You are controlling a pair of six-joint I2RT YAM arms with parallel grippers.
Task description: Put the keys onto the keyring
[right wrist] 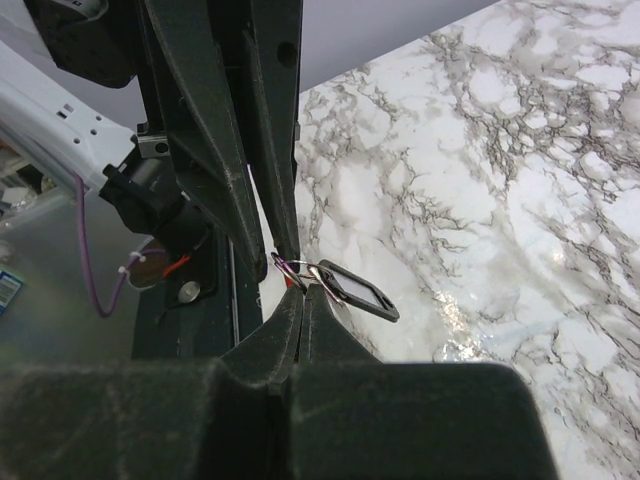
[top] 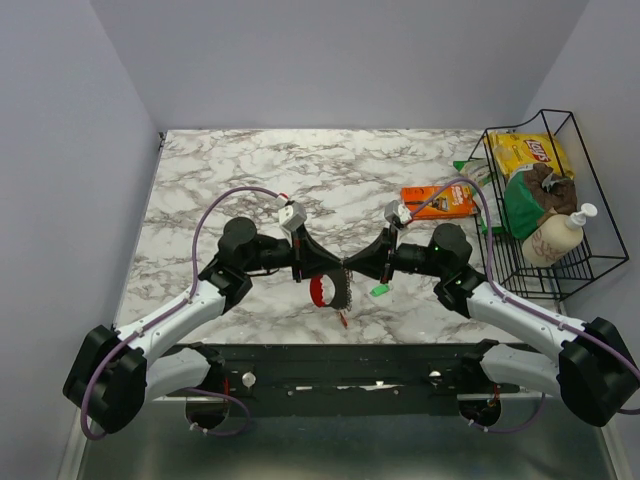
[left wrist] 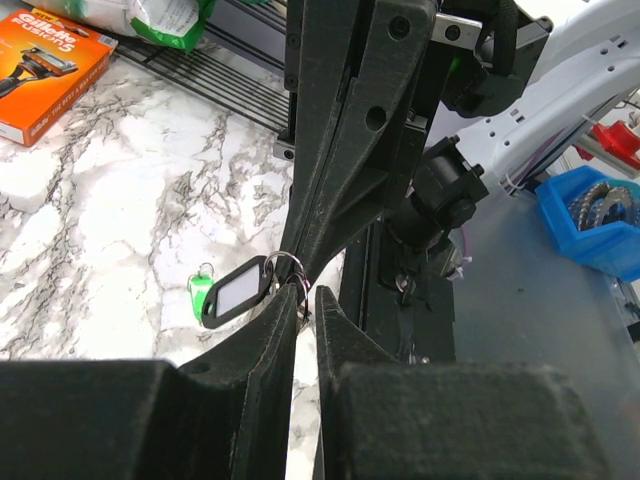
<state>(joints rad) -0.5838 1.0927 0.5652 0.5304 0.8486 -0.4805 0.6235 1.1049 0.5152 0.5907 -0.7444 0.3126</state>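
A white tabletop (top: 260,180) veined in grey is enclosed by plain pale walls (top: 350,60), a wire basket (top: 545,280) at its right side. Over its middle the keyring (left wrist: 290,270), carrying a black tag (left wrist: 235,292), is clamped in the closed right pincer (right wrist: 300,298). The left pincer (left wrist: 305,300) is set at the keyring, jaws narrowly apart; a grip cannot be told. A green key (top: 380,290) tag lies on the tabletop nearby.

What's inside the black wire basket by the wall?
The black wire basket holds a yellow chip bag, a green bag, a brown lump and a pump bottle. Whatever lies beneath them is covered, so I cannot tell.
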